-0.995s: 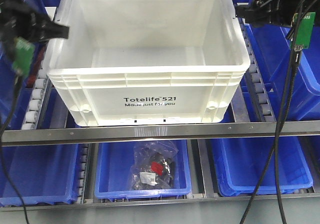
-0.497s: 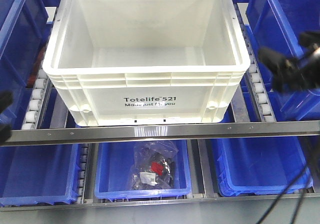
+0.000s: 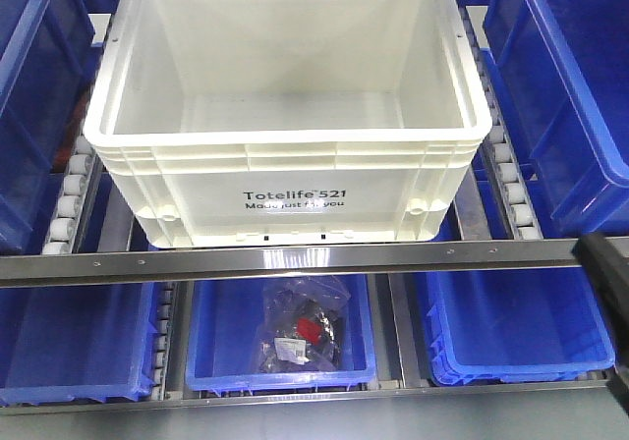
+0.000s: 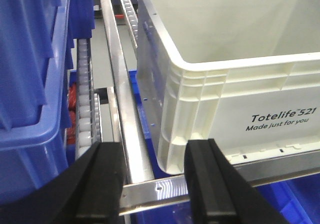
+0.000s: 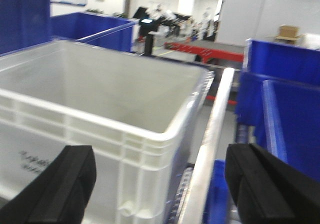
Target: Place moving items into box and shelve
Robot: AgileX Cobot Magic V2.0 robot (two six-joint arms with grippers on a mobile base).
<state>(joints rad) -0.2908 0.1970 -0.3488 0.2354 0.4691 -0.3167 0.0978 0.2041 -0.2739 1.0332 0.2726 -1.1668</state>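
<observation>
The white box, marked Totelife 521, stands empty on the roller shelf. It also shows in the left wrist view and the right wrist view. A clear bag of black and red items lies in the middle blue bin on the lower level. My left gripper is open and empty, low by the box's front left corner. My right gripper is wide open and empty by the box's front right corner. Only a dark part of the right arm shows in the front view.
A metal rail crosses in front of the box. Roller tracks run along both sides. Blue bins flank the box left and right, and more sit on the lower level.
Both arms have left the box's upper sides and moved almost out of the front view. Only the right arm's edge still shows at the lower right. The box has not moved.
</observation>
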